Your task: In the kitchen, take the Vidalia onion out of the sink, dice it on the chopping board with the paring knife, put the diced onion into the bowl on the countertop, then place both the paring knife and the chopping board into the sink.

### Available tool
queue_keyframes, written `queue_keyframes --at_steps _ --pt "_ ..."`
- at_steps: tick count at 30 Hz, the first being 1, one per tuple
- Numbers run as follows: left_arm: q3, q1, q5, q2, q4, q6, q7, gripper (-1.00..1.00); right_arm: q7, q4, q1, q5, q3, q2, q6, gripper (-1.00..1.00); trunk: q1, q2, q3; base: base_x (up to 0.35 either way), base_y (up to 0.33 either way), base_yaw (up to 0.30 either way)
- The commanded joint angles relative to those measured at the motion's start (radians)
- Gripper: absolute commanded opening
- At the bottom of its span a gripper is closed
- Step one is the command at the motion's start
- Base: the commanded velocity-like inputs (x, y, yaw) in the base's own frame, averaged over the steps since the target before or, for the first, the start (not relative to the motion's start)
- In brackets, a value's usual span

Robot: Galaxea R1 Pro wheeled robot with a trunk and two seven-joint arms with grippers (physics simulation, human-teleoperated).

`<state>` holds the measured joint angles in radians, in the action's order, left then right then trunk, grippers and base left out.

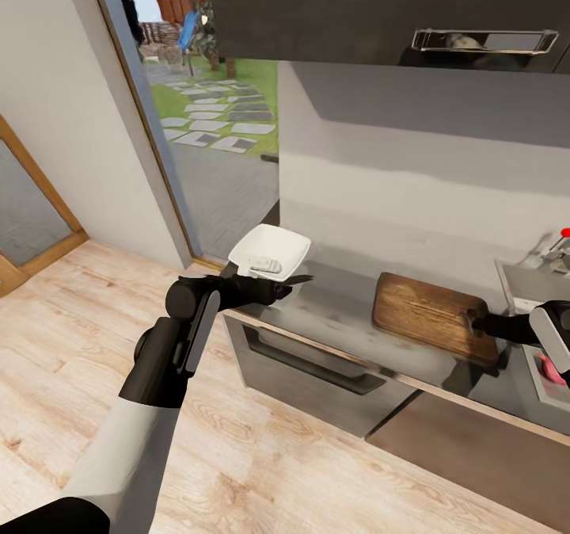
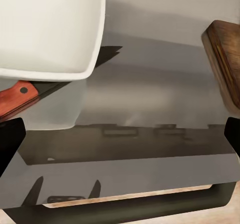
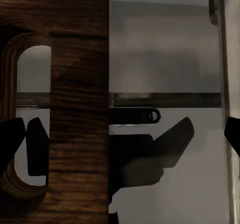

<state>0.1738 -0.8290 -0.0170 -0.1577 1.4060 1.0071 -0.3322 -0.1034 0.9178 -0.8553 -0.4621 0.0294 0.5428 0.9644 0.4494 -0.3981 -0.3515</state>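
The white bowl (image 1: 271, 250) stands at the left end of the grey countertop (image 1: 340, 320). The paring knife (image 2: 19, 96), red-orange handle and dark blade, lies partly under the bowl's rim (image 2: 50, 29). My left gripper (image 1: 279, 285) hovers open just in front of the bowl, and the knife handle lies near one fingertip (image 2: 10, 140). The brown chopping board (image 1: 431, 314) lies flat further right. My right gripper (image 1: 480, 326) is open at its slot-handle end (image 3: 30, 109), nothing gripped. A reddish-pink bit, apparently the Vidalia onion (image 1: 550, 369), shows in the sink (image 1: 532, 282) behind my right wrist.
The tap with a red dot (image 1: 564, 233) rises behind the sink. Dark upper cabinets (image 1: 380, 11) overhang the counter. A drawer handle (image 1: 317, 360) runs below the front edge. A glass door to the garden (image 1: 214, 122) and wood floor (image 1: 261, 455) lie left.
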Motion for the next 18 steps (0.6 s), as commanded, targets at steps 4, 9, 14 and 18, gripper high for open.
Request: queue_keyframes --at_steps 4,9,14,18 --pt "0.0 -0.001 -0.001 0.0 0.001 0.005 -0.001 1.0 -0.01 0.001 -0.001 -0.011 0.0 0.0 0.004 1.0 0.001 -0.002 -0.002 0.0 0.0 0.0" --pt "0.0 -0.001 -0.001 0.0 0.001 0.005 -0.001 1.0 -0.01 0.001 -0.001 -0.011 0.0 0.0 0.004 1.0 0.001 -0.002 -0.002 0.0 0.0 0.0" --pt "0.0 -0.001 -0.001 0.0 0.001 0.005 -0.001 1.0 -0.01 0.001 -0.001 -0.011 0.0 0.001 0.004 1.0 0.001 -0.002 -0.002 0.0 0.0 0.0" --pt "0.0 -0.001 -0.001 0.0 0.001 0.005 -0.001 1.0 -0.01 0.001 -0.001 -0.011 0.0 0.0 0.004 1.0 0.001 -0.002 -0.001 0.0 0.0 0.0"
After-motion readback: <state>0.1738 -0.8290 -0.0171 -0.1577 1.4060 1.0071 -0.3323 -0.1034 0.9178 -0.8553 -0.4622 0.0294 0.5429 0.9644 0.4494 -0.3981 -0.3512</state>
